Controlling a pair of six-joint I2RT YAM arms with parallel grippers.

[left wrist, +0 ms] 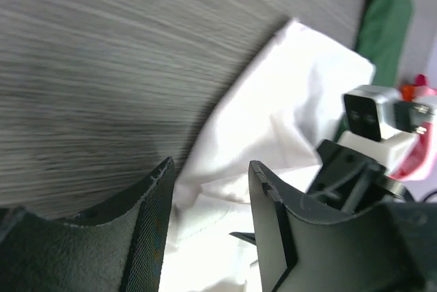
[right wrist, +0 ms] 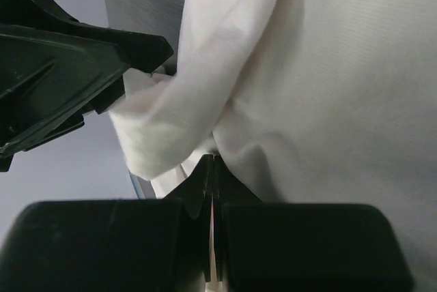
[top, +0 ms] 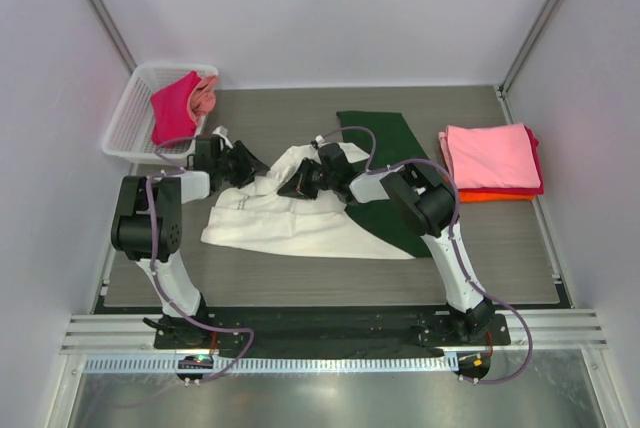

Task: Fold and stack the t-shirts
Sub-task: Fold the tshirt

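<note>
Right gripper (right wrist: 212, 169) is clamped tight on a bunched fold of the cream cotton t-shirt partly over a dark green cloth, mid-table. Left gripper (left wrist: 212, 166) is part open at its far-left edge, holding nothing. The cloth looks light and floppy, so it's best pinched at hems or corners.

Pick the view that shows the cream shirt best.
Top external: nearly the whole cream shirt shows, partly over a green cloth. Left wrist shows one bunched part; right wrist, only a fold pinched in the right pincer.
</note>
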